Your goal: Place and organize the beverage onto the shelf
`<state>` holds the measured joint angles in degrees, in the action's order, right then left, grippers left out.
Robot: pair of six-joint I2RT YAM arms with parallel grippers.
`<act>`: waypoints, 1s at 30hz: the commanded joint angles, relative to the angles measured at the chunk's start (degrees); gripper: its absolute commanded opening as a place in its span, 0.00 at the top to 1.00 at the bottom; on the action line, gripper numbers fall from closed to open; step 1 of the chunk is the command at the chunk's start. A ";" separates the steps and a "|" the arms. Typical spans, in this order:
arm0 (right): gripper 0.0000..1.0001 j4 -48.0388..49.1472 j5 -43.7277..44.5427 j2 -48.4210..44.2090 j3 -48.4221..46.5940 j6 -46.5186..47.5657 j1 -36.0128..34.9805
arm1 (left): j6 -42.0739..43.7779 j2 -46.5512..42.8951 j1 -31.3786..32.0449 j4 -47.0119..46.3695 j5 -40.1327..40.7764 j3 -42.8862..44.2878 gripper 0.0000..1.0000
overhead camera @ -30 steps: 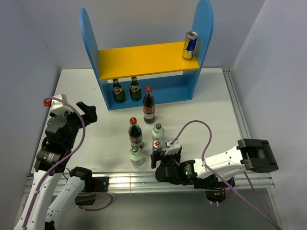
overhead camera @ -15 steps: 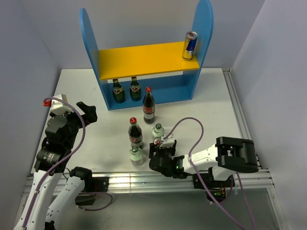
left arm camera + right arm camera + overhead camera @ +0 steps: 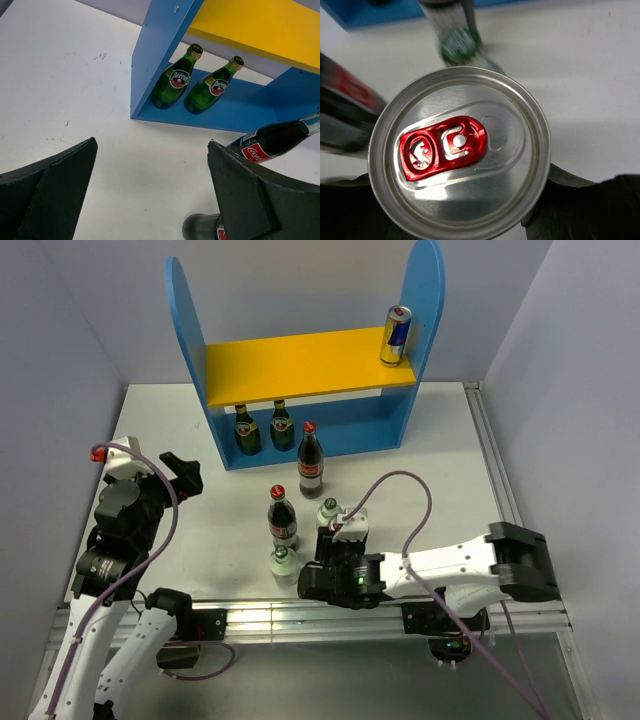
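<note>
Right gripper [image 3: 333, 550] has moved in from the right and now holds the table can [image 3: 459, 150] between its fingers and is lifting it, so a move toward the shelf [image 3: 290, 365] beyond looks likely; left gripper [image 3: 151, 150] is spread, idle.

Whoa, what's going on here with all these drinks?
A two-armed robot is stocking a blue and yellow shelf. The right end effector has its fingers either side of a silver can and is lifting it from the table. The left end effector hangs open, empty. Another can stands on the yellow board, two green bottles on the base; two cola bottles and two small clear bottles wait on the table.
</note>
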<state>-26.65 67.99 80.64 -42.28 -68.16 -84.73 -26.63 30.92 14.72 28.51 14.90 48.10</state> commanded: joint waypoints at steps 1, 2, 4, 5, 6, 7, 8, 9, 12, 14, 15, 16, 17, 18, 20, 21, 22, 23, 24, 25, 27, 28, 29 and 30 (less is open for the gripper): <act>1.00 -29.31 12.07 -8.81 -14.12 -13.41 -2.19 | 0.71 0.46 -0.04 -1.62 0.13 0.33 0.01; 1.00 -30.81 13.39 -10.05 -18.23 -12.18 -2.20 | 0.79 0.55 -0.04 -1.62 0.05 0.24 0.01; 1.00 -27.60 19.00 -14.08 -20.73 -2.55 -2.28 | 0.79 0.46 -0.13 -1.79 -0.04 0.33 0.01; 1.00 -23.05 21.03 -15.50 -21.34 3.67 -2.20 | 0.79 0.46 -0.22 -1.71 0.05 0.24 0.01; 1.00 -8.04 22.00 -16.82 -21.44 21.83 -1.06 | 0.79 0.46 -0.31 -1.62 0.05 0.33 0.01; 1.00 0.38 19.75 -19.18 -21.53 31.41 0.69 | 0.71 0.29 -0.39 -1.62 -0.04 0.24 0.01; 1.00 9.42 14.33 -20.51 -20.40 41.17 3.14 | 0.79 0.20 -0.66 -1.62 -0.13 0.33 0.01; 1.00 33.70 6.71 -22.35 -17.69 63.63 6.21 | 0.79 0.11 -0.66 -1.70 -0.13 0.33 0.01; 1.00 35.22 -9.34 -25.19 -21.32 64.91 17.12 | 0.71 0.11 -0.75 -1.62 -0.22 0.24 0.01; 1.00 29.15 -14.97 -20.02 -31.95 65.42 24.76 | 0.79 0.02 -0.75 -1.53 -0.30 0.24 0.01; 1.00 27.55 -18.03 -15.91 -35.29 65.78 27.22 | 0.71 0.02 -0.75 -1.62 -0.48 0.16 0.01; 1.00 25.27 -22.24 -13.43 -42.63 65.61 32.12 | 0.88 0.02 -0.75 -1.62 -0.39 0.24 0.01; 1.00 22.03 -24.02 -10.97 -46.19 65.70 34.52 | 0.79 0.02 -0.83 -1.53 -0.48 0.33 0.01; 1.00 20.52 -25.78 -5.90 -49.62 65.70 36.63 | 0.71 -0.07 -0.83 -1.53 -0.39 0.33 0.01; 1.00 16.83 -29.73 -0.77 -59.29 65.79 42.59 | 0.79 -0.15 -0.83 -1.53 -0.31 0.24 0.01; 1.00 15.85 -30.88 3.78 -62.19 65.87 44.19 | 0.79 -0.24 -0.83 -1.62 -0.31 0.24 0.01; 1.00 15.15 -31.85 6.00 -66.92 66.14 45.60 | 0.79 -0.24 -0.83 -1.53 -0.22 0.24 0.01; 1.00 14.01 -32.21 7.93 -68.97 65.62 48.23 | 0.79 -0.24 -0.83 -1.62 -0.22 0.24 0.01; 1.00 13.13 -33.69 11.52 -70.90 64.92 49.56 | 0.71 -0.24 -0.83 -1.53 -0.22 0.24 0.01; 1.00 12.42 -35.10 13.12 -74.23 64.04 50.88 | 0.88 -0.24 -0.83 -1.53 -0.13 0.24 0.01; 1.00 11.19 -37.12 18.03 -77.15 62.54 54.30 | 0.79 -0.15 -0.83 -1.53 -0.22 0.33 0.01; 1.00 10.66 -37.48 19.80 -80.29 62.45 55.10 | 0.71 -0.15 -0.83 -1.53 -0.22 0.24 0.01; 1.00 9.44 -37.84 21.64 -82.33 62.53 55.72 | 0.79 -0.15 -0.83 -1.53 -0.22 0.24 0.01; 1.00 8.64 -38.10 25.06 -84.26 62.62 56.68 | 0.71 -0.24 -0.83 -1.62 -0.22 0.24 0.01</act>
<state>-16.40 34.17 102.02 -120.16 -5.54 -30.13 -26.63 31.22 14.15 28.51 14.87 48.10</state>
